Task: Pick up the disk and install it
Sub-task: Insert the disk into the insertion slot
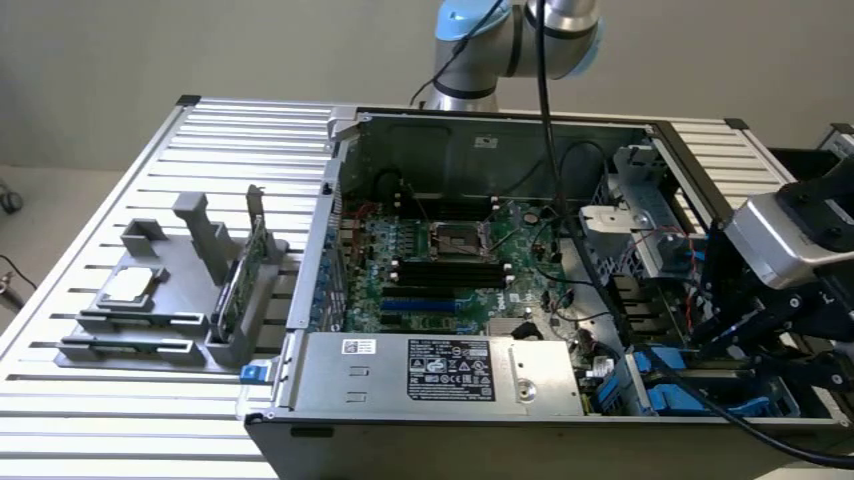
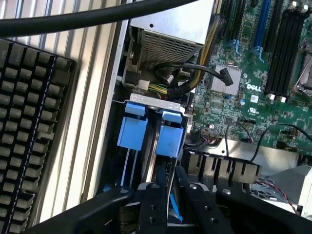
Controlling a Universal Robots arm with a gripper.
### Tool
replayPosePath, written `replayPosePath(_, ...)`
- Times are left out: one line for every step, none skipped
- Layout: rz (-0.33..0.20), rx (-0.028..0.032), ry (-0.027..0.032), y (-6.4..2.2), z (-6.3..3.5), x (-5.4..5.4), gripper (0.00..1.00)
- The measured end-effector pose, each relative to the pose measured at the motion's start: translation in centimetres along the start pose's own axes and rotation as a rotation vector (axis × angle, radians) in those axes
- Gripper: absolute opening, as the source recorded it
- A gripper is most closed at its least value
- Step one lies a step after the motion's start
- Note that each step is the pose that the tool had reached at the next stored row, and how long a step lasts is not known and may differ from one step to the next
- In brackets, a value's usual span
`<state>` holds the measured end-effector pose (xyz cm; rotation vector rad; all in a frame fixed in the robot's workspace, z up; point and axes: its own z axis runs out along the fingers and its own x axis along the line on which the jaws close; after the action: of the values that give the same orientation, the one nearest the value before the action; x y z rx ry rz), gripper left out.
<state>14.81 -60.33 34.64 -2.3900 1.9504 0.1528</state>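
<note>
Slatted metal table [image 1: 94,425] carries the open computer case [image 1: 324,262], at whose drive-bay corner the gripper [image 2: 168,189] sits clenched on the disk [image 2: 174,210], held edge-on, seemingly so its rails meet the slots beside two blue carriers [image 2: 131,132].

Open computer case [image 1: 334,200] on a slatted metal table [image 1: 134,420], green Dell motherboard [image 1: 441,270], silver power supply [image 1: 441,372], grey parts holder [image 1: 160,335] with circuit card [image 1: 238,285], black keyboard [image 2: 29,131].
</note>
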Motion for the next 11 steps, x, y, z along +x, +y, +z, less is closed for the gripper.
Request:
replayPosePath(0.0, 0.0001, -0.0001, 0.01, -0.27, 0.0, 0.22)
replayPosePath(0.0, 0.0, -0.0001, 0.01, -0.59, -0.1, 0.22)
replayPosePath(0.0, 0.0, -0.0002, 0.02, -0.95, -0.1, 0.22)
replayPosePath(0.0, 0.0, 0.0, 0.03, -1.32, -0.1, 0.22)
replayPosePath(0.0, 0.0, -0.0001, 0.04, -1.58, -0.2, 0.22)
replayPosePath(-0.001, 0.0, -0.0001, 0.04, -1.69, -0.2, 0.22)
replayPosePath(-0.001, 0.0, -0.0003, 0.04, -1.71, -0.2, 0.22)
replayPosePath(-0.001, 0.0, -0.0004, 0.04, -1.7, -0.2, 0.22)
replayPosePath(-0.001, 0.0, -0.0004, 0.04, -1.71, -0.2, 0.22)
replayPosePath(-0.001, 0.0, -0.0004, 0.04, -1.7, -0.2, 0.22)
replayPosePath(-0.001, 0.0, -0.0003, 0.04, -1.72, -0.2, 0.22)
